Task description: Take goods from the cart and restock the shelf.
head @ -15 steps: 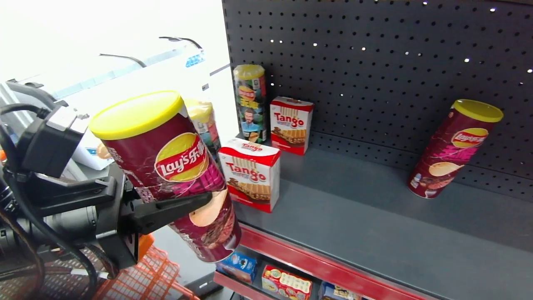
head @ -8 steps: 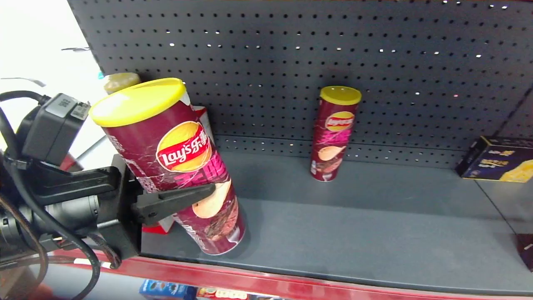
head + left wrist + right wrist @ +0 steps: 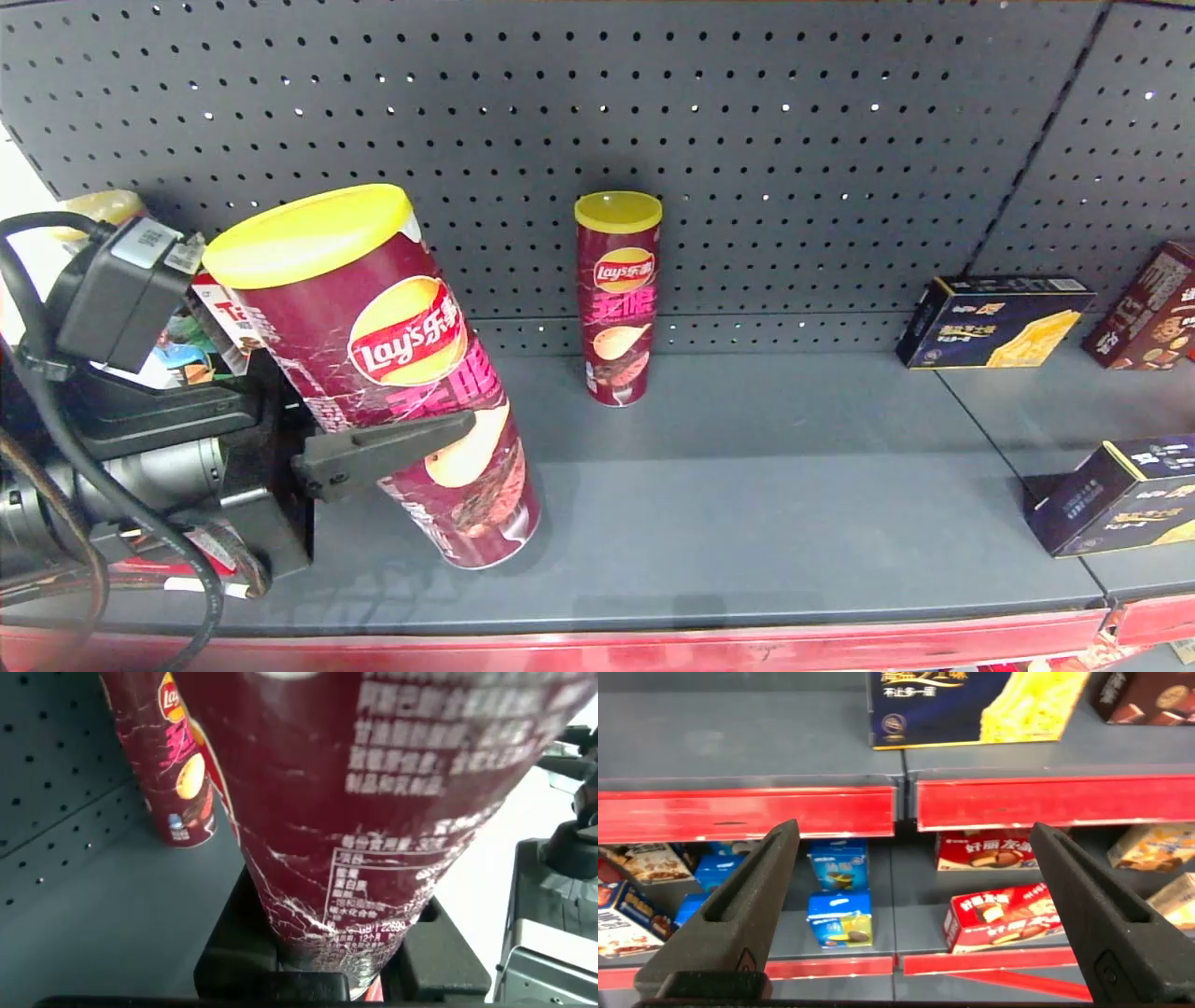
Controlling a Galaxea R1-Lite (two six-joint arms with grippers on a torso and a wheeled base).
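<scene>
Plainly, left tool (image 3: 403, 422) clenches the chip can (image 3: 373, 327) — right wrist view: right tool (image 3: 913, 835) spread.

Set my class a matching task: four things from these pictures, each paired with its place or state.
1 nearer maroon yellow-lidded crisp tube
2 farther maroon yellow-lidded crisp tube
3 rear dark blue cardboard box
4 right gripper

A open
B upright by grey pegboard
C tilted, clamped
D right of both tubes

Pairs: 1-C, 2-B, 3-D, 4-A
</scene>
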